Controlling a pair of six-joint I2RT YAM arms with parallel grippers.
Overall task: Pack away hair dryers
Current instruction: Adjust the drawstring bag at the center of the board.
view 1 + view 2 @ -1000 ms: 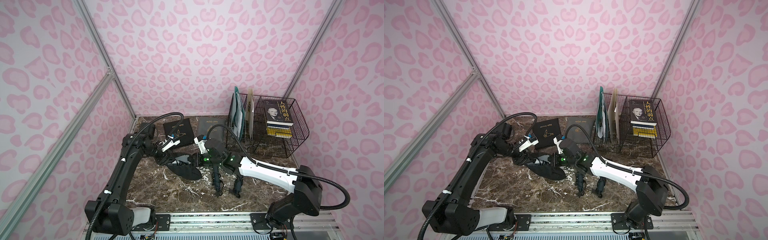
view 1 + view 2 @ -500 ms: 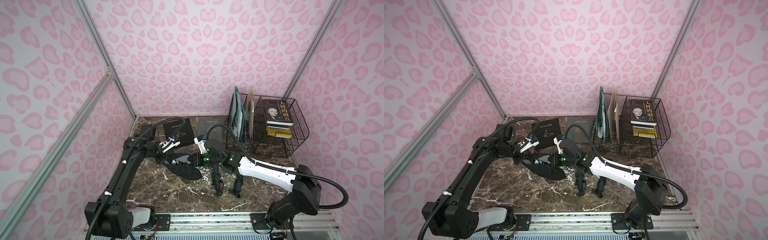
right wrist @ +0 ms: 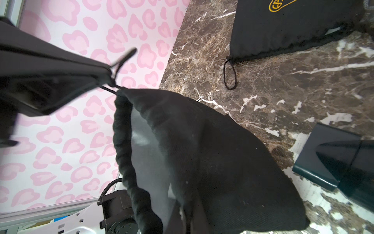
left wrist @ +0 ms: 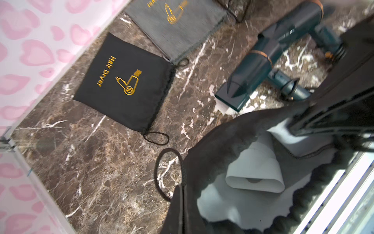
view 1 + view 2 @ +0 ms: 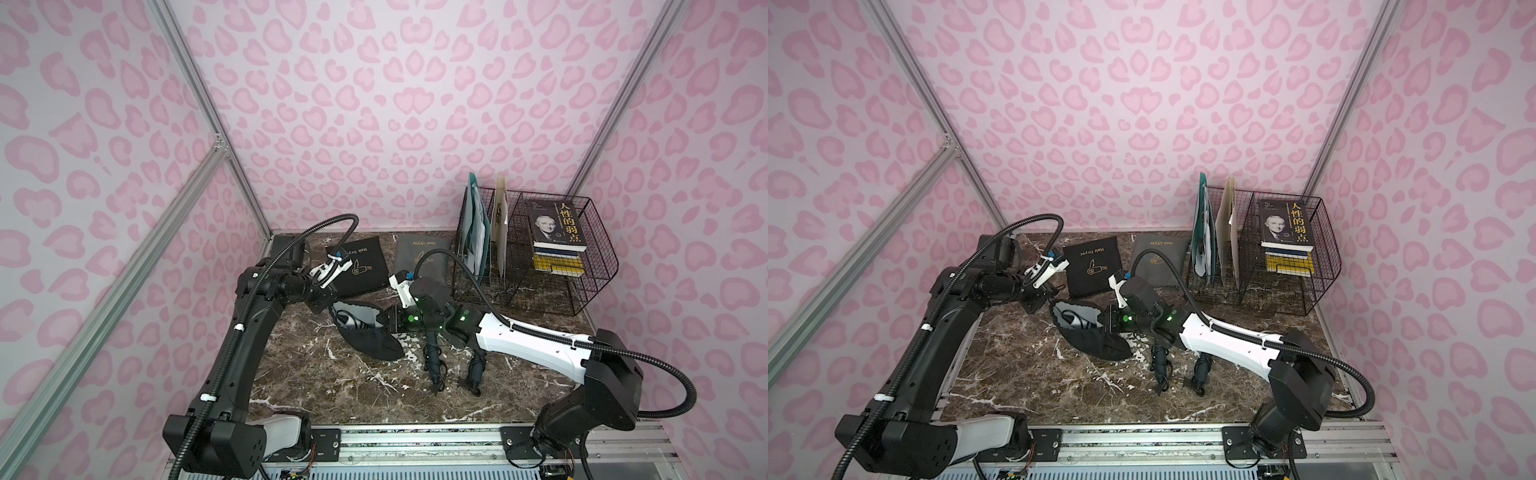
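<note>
A black pouch [image 5: 370, 340] with a pale lining lies open mid-table, and a white hair dryer [image 5: 347, 318] lies inside it, its nozzle [image 4: 257, 170] plain in the left wrist view. My left gripper [image 5: 328, 301] is shut on the pouch's drawstring. My right gripper [image 5: 380, 320] is shut on the opposite rim [image 3: 183, 214]. Between them the mouth is stretched wide. Two dark teal hair dryers [image 5: 432, 361] [image 5: 476, 370] lie on the marble under the right arm, side by side, both free.
A flat black pouch [image 5: 361, 266] and a flat grey pouch [image 5: 419, 253] lie at the back, behind the open one. A wire basket [image 5: 582, 266] with books and folders stands at the back right. Pink walls close in the left and the back.
My left gripper has closed on the pouch's drawstring. The right gripper has kept its hold, and the pouch mouth stays stretched between the two.
</note>
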